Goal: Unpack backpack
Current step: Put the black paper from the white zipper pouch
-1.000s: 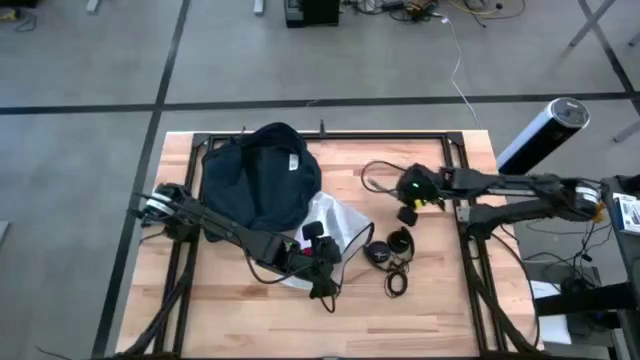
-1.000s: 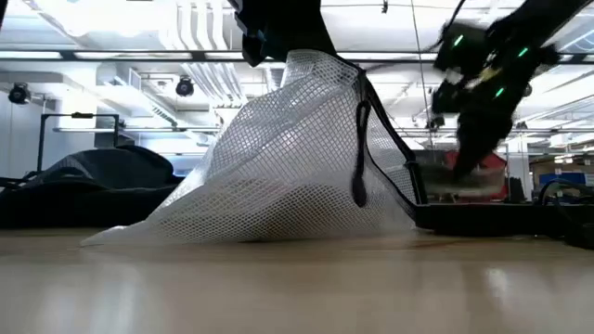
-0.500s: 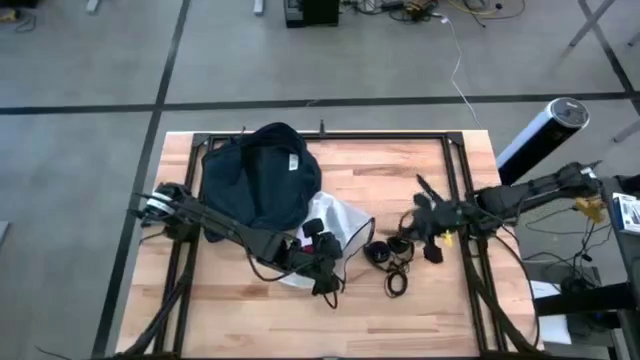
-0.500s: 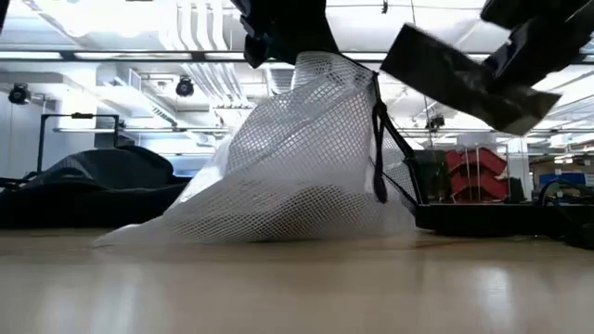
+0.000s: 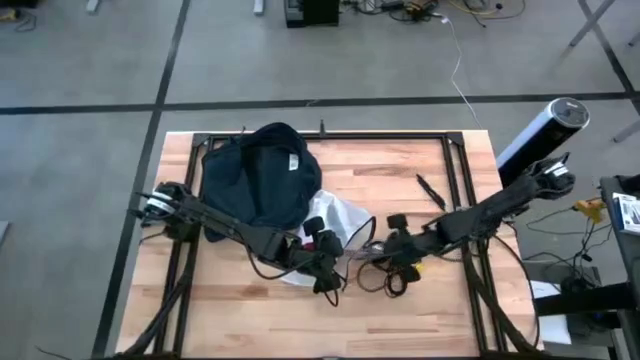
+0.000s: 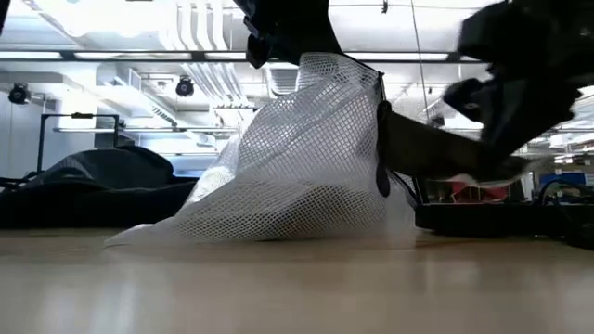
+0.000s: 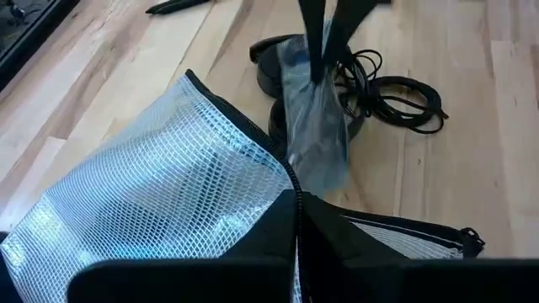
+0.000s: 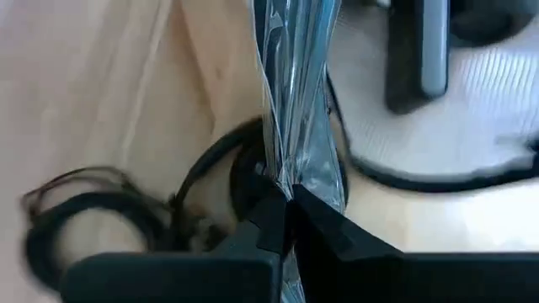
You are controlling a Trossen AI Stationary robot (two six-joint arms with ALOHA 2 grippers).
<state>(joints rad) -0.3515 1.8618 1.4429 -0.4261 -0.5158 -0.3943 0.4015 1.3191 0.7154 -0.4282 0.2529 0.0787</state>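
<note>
The dark navy backpack [image 5: 258, 178] lies slumped on the table at the far left. A white mesh pouch [image 5: 338, 222] with a black zip edge stands beside it, and my left gripper [image 5: 322, 248] is shut on it. My right gripper [image 5: 388, 243] is shut on a clear plastic packet [image 7: 316, 126]. It hovers over the black headphones [image 7: 274, 71] and their coiled cables [image 7: 396, 80], just right of the pouch. My left gripper pinches the pouch's black-edged top [image 7: 295, 192] between its two fingers, coming from above. The pouch hangs below the fingers like a tent, its lower part [image 6: 232, 227] spread on the table. My right gripper pinches one end of the clear packet [image 8: 282, 181] between its two fingers, reaching in from the table's right. The packet sticks out beyond the fingers toward the pouch, clear of the table [image 6: 427, 153].
A black pen [image 5: 430, 190] lies on the wood at the far right of the middle. A black frame [image 5: 320, 135] runs along the table's far edge and sides. Bare wood shows along the near edge.
My right gripper has gone from the far middle of the table toward the near edge and left, down toward the headphones and the pouch, carrying the packet. The pen now shows where the gripper was.
</note>
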